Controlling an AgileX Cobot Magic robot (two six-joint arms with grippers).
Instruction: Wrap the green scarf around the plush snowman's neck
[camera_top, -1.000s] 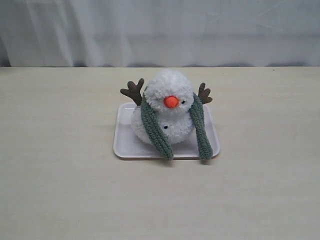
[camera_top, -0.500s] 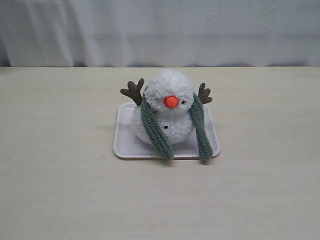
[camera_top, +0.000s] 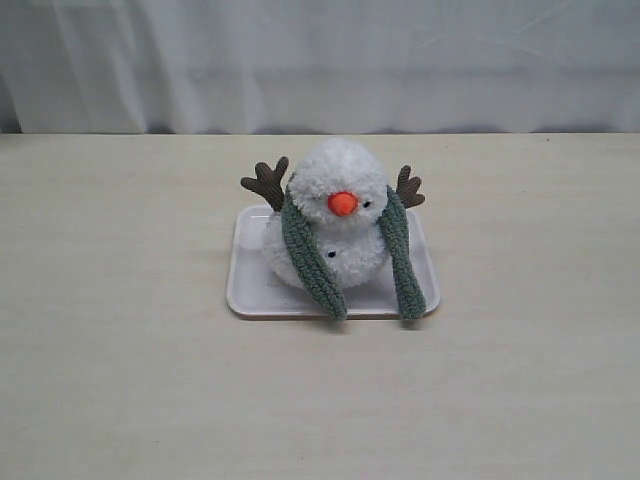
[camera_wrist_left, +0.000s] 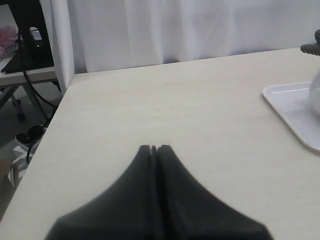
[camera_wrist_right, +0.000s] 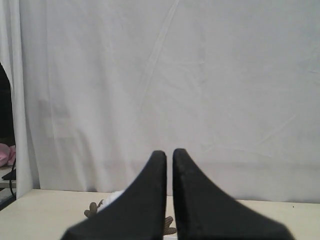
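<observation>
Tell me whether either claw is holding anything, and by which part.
Nothing is held. The left claw and right claw are both shut and empty; the green scarf hangs untouched on the plush snowman.

No readable text, label, brand, number or sign shows in any view

**Right wrist camera.** The right gripper (camera_wrist_right: 169, 152) has its two black fingers (camera_wrist_right: 147, 200) drawn together, with only a thin slit between them. Its pointing direction is taken as twelve o'clock. A white curtain (camera_wrist_right: 210, 75) at twelve o'clock fills the background and meets the pale table (camera_wrist_right: 285, 220). Between eleven and twelve o'clock, largely hidden behind the fingers, part of the plush snowman (camera_wrist_right: 114, 196) shows as white fluff with a brown twig arm (camera_wrist_right: 93, 210). At about ten o'clock, beyond the curtain's edge, is a blurred pink object (camera_wrist_right: 5, 154).
</observation>
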